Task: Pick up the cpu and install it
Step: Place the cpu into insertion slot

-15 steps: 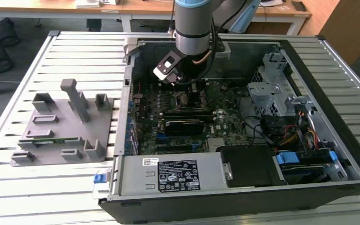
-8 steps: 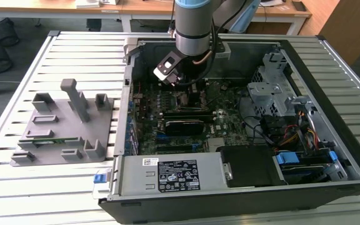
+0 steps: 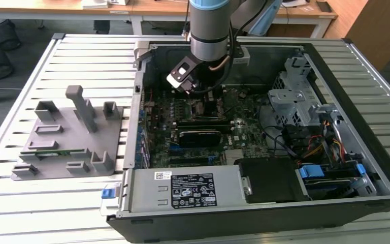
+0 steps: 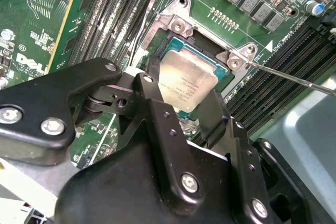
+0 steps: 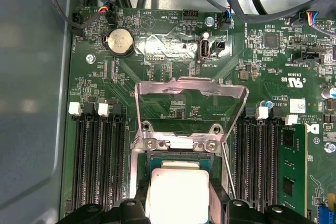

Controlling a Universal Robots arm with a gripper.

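Exterior view: the arm is reaching down into an open computer case [image 3: 249, 223] that is lying on a slatted table [image 3: 93, 66]. The gripper [image 3: 198, 94] is hanging low over the motherboard [image 3: 249, 137], near the board's middle. On the exterior view's left, well apart from the case, a grey plastic fixture [image 3: 59, 140] is sitting on the table and is holding a narrow green circuit strip [image 3: 53, 151].

In both wrist views the cpu [image 4: 186, 82] [image 5: 178, 192] is showing its silvery-white top between the two black fingers [image 4: 157, 114]. The jaws are pinching the cpu by two opposite edges. The cpu is sitting directly over the socket [image 4: 169, 44], slightly tilted in the second wrist view. It appears to be resting on or just above the socket, but contact cannot be confirmed.

In the first wrist view the gripper [image 5: 179, 203] is framing the chip. The metal load plate [image 5: 191, 83] is standing hinged open beyond the socket. The thin retention lever [image 4: 294, 79] is pointing away from the socket corner. Memory slots [image 5: 97, 166] are flanking the socket on both sides, a memory module [image 5: 291, 171] is occupying one of them, and a coin cell battery [image 5: 119, 42] is sitting farther along the board.
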